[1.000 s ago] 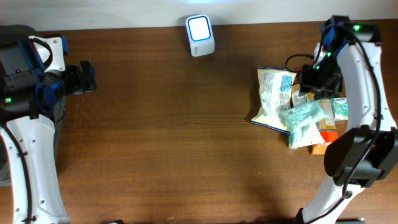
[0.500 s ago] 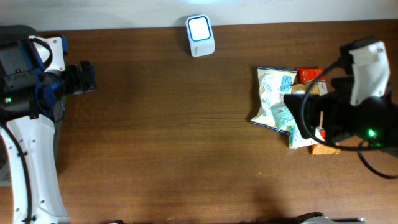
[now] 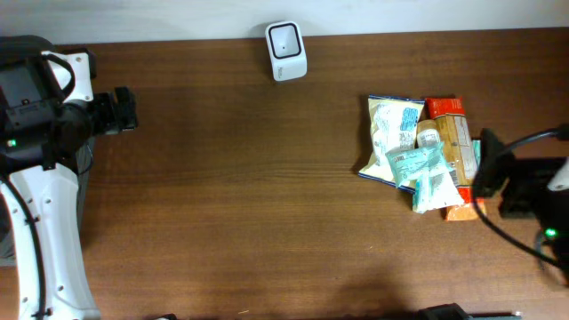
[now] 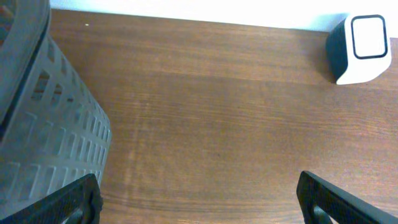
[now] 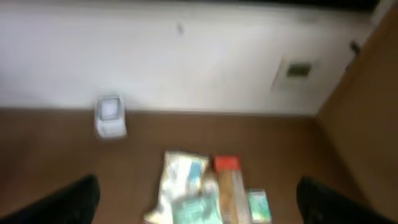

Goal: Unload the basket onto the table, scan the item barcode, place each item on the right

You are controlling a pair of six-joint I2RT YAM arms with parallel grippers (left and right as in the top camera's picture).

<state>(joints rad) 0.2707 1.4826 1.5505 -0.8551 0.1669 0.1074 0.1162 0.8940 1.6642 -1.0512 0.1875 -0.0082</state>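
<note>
A pile of packaged items lies at the table's right: a white and blue bag [image 3: 392, 133], a teal packet [image 3: 425, 173] and a long orange box [image 3: 452, 133]. The right wrist view shows the same pile, blurred [image 5: 186, 193]. The white barcode scanner [image 3: 286, 51] stands at the far edge, its window facing up [image 4: 367, 37]. My right gripper [image 3: 489, 169] is open and empty, hanging just right of the pile and touching nothing. My left gripper [image 3: 124, 111] is open and empty at the far left, well apart from the scanner.
A grey perforated basket [image 4: 37, 124] stands close to my left gripper on the left. A small green box [image 5: 258, 205] lies at the pile's right side. A pale wall [image 5: 199, 56] runs behind the table's far edge.
My right arm has pulled back from the pile up and to the right, and its jaws have opened. The scanner's window has gone from lit blue to dim. The left arm has not moved.
</note>
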